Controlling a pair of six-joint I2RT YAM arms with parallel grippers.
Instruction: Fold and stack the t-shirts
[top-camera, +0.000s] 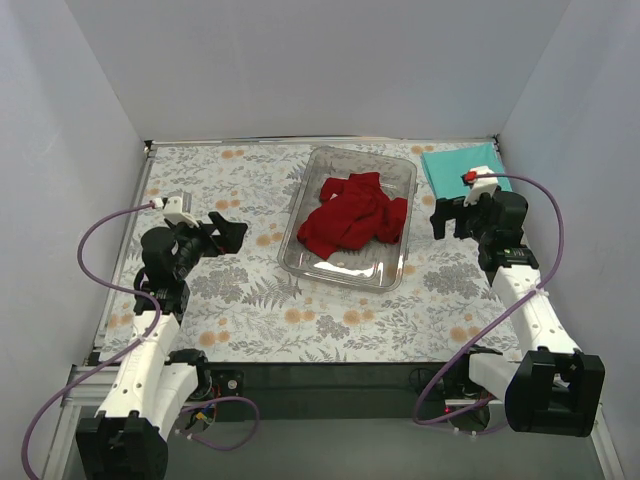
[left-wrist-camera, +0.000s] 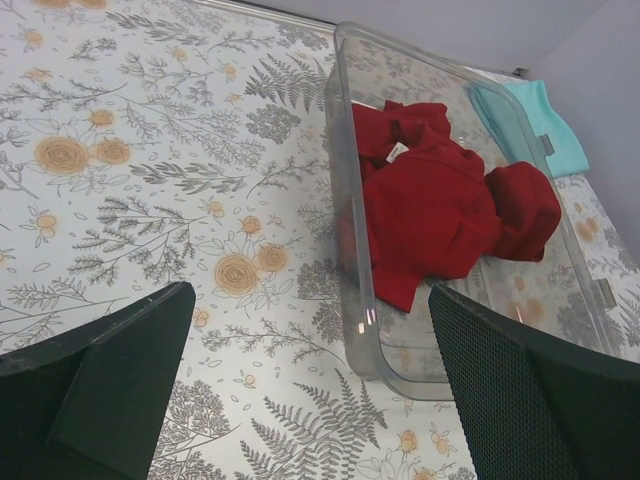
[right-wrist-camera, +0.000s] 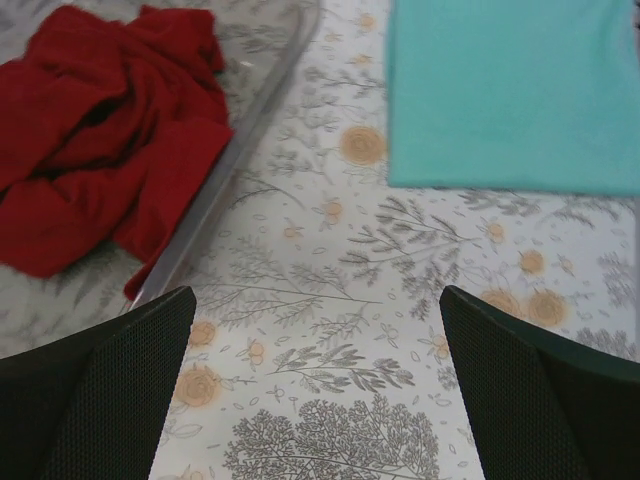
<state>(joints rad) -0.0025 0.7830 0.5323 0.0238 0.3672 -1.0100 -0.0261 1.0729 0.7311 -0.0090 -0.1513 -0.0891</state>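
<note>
A dark red t-shirt (top-camera: 353, 215) lies crumpled inside a clear plastic tray (top-camera: 302, 205) at the table's middle; it also shows in the left wrist view (left-wrist-camera: 430, 205) and the right wrist view (right-wrist-camera: 95, 130). A teal t-shirt (top-camera: 452, 163) lies flat and folded at the back right, partly hidden by the right arm; it shows in the right wrist view (right-wrist-camera: 510, 90) and the left wrist view (left-wrist-camera: 535, 120). My left gripper (top-camera: 232, 232) is open and empty, left of the tray. My right gripper (top-camera: 447, 218) is open and empty, right of the tray, just in front of the teal shirt.
The table carries a floral cloth (top-camera: 250, 300). Grey walls close in the left, back and right sides. The tray's near corner (left-wrist-camera: 400, 375) lies between my left fingers' line of sight. Purple cables loop beside both arms.
</note>
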